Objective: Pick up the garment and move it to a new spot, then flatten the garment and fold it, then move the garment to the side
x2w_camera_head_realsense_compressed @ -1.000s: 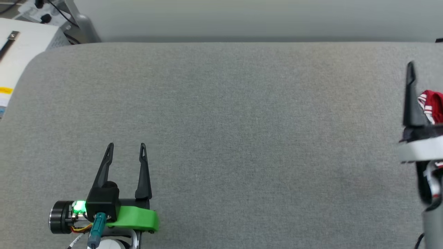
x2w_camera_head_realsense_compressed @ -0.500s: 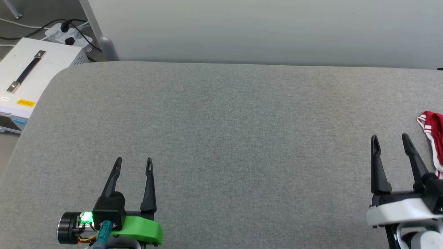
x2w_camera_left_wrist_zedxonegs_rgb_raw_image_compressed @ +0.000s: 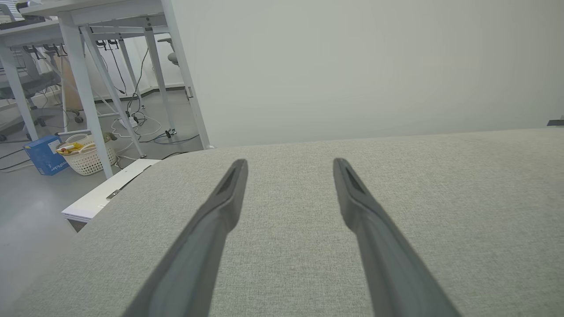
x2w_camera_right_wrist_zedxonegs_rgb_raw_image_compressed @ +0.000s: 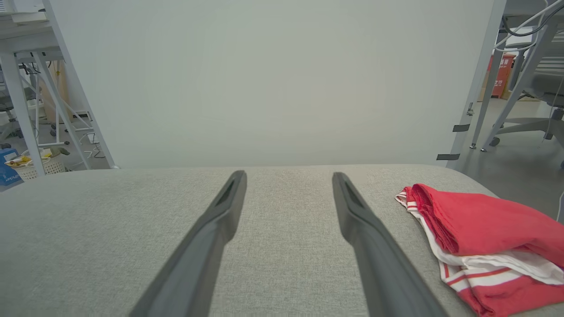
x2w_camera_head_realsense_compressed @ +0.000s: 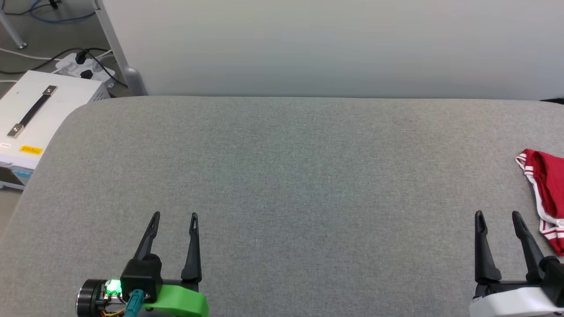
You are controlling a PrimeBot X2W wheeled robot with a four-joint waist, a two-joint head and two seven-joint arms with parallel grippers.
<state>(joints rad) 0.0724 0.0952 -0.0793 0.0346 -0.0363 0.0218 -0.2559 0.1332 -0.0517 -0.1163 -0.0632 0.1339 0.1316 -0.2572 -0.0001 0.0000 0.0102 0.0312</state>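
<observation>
Folded red shirt lies at the right edge of the counter; left pincer and right pincer, both spread apart and empty, sit along the bottom.

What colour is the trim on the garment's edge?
Red-and-white stripes on the red garment, clearest in the right wrist view.

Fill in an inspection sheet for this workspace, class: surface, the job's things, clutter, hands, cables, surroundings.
Surface: grey fabric-covered table, flat, rounded corners.
Job's things: red and white garment, folded over, lying at the table's right end.
Clutter: white case with a black handle, beside the table's left corner.
Hands: left hand and right hand open, holding nothing, apart from the garment.
Cables: power strip with black leads, on the floor.
Surroundings: pale wall panel; basket and blue box on the floor.
</observation>
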